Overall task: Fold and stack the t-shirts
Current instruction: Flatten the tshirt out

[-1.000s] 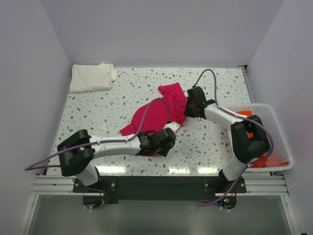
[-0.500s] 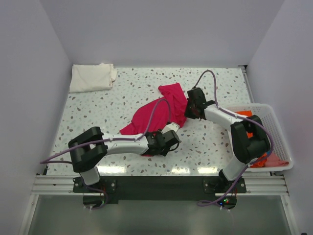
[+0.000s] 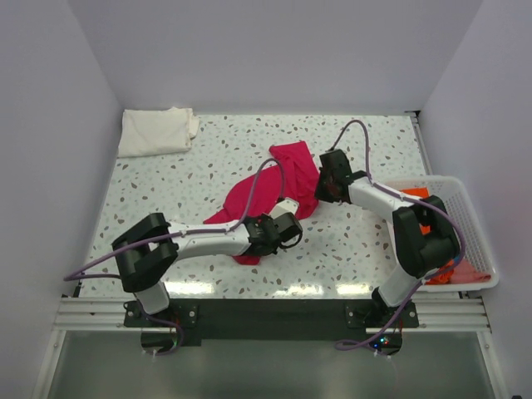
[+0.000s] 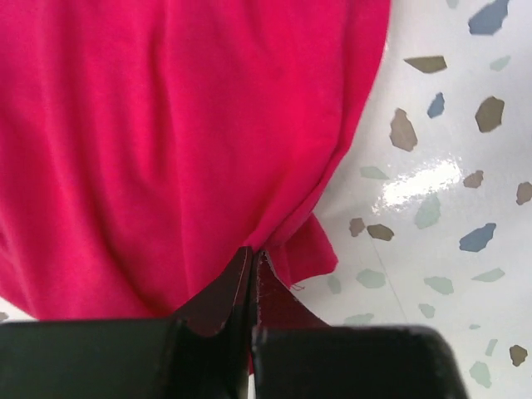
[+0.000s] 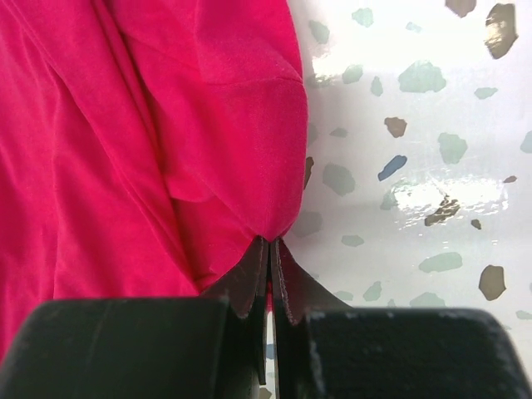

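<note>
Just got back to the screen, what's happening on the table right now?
Both arms are working on the magenta-red t-shirt, which lies crumpled, not yet folded, in the middle of the table. The left gripper is shut on its near edge and the right gripper is shut on its right-hand edge. A cream-white t-shirt sits folded at the far left corner. More clothes wait in the white basket on the right.

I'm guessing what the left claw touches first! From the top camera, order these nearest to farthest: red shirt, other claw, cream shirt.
1. The magenta-red t-shirt, pinched in the left gripper itself, mid-table.
2. The right gripper, farther back and to the right, gripping the same shirt.
3. The cream-white t-shirt, folded in the far-left corner.
</note>
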### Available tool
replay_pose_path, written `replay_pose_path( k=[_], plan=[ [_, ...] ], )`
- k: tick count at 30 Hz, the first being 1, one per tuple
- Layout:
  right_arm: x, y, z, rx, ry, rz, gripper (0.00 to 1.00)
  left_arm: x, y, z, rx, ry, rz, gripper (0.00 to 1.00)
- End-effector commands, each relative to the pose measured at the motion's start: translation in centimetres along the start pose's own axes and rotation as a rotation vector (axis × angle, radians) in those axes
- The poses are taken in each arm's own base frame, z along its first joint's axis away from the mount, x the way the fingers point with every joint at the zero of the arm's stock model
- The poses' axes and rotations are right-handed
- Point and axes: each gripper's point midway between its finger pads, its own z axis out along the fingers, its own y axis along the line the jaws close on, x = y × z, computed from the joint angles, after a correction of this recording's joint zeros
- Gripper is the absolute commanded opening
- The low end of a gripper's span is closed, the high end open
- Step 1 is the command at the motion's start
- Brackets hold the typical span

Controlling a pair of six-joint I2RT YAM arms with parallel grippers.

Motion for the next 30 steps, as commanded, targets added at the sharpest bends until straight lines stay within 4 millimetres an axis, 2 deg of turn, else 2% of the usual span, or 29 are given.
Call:
replay_pose_path(
  k=[1,5,8,11,13,14,15,16,17,18,19,20,22,23,24,25,26,29,30],
  plan=[
    [-2.5,-0.3,-1.5,-0.012,-0.068,0.011,0.0,-5.0,1.7,-3.0,-0.001,-0.123,-0.092,0.0],
    [-3.8,-1.5,-2.0,0.019,-0.087,0.032,0.0,-8.1,3.0,-5.7,0.027,-0.197,-0.162,0.0],
    [-6.1,-2.6,-2.8,0.061,-0.129,0.053,0.0,-10.1,5.3,-7.6,0.025,-0.252,-0.243,0.0],
    [-8.6,-3.8,-3.5,0.095,-0.167,0.078,0.0,-11.6,8.2,-8.7,0.016,-0.298,-0.326,0.0],
    [-9.9,-4.9,-3.8,0.138,-0.179,0.08,0.0,-12.4,11.1,-8.9,-0.024,-0.322,-0.384,0.0],
    [-11.5,-4.7,-3.9,0.141,-0.199,0.081,0.0,-12.7,12.0,-8.8,-0.03,-0.322,-0.408,0.0],
    [-12.2,-5.0,-3.9,0.155,-0.205,0.083,0.0,-13.0,14.7,-8.2,-0.066,-0.322,-0.463,0.0],
    [-12.8,-5.7,-3.8,0.176,-0.204,0.091,0.0,-13.1,15.6,-7.9,-0.062,-0.32,-0.49,0.0],
    [-14.3,-5.5,-3.6,0.181,-0.219,0.096,0.0,-13.7,16.9,-7.7,-0.072,-0.341,-0.525,0.0],
    [-15.0,-5.8,-3.5,0.19,-0.222,0.101,0.0,-13.8,19.7,-7.0,-0.108,-0.34,-0.582,0.0],
    [-15.7,-6.4,-3.4,0.205,-0.222,0.11,0.0,-14.2,21.1,-6.8,-0.125,-0.351,-0.612,0.0],
    [-17.6,-6.0,-3.8,0.204,-0.257,0.116,0.0,-14.8,24.3,-6.5,-0.171,-0.383,-0.674,0.0],
    [-17.9,-6.5,-2.1,0.24,-0.216,0.104,0.0,-15.5,26.8,-5.3,-0.193,-0.393,-0.721,0.0],
    [-19.9,-5.7,-2.6,0.226,-0.247,0.106,0.0,-16.0,28.1,-4.9,-0.215,-0.414,-0.745,0.0],
    [-19.6,-5.9,-1.1,0.244,-0.212,0.091,0.0,-15.8,30.2,-4.2,-0.248,-0.41,-0.78,0.0],
    [-19.6,-6.0,-0.9,0.254,-0.189,0.084,0.0,-15.9,31.2,-2.8,-0.262,-0.393,-0.795,0.0],
    [-20.9,-5.4,-1.3,0.242,-0.212,0.082,0.0,-15.5,33.2,-2.2,-0.296,-0.384,-0.828,0.0],
    [-21.5,-5.6,-1.0,0.263,-0.211,0.067,0.0,-15.2,35.9,0.1,-0.31,-0.359,-0.868,0.0],
    [-21.6,-5.7,-1.0,0.268,-0.21,0.061,0.01,-14.7,37.0,1.6,-0.278,-0.333,-0.879,0.0]
  ],
)
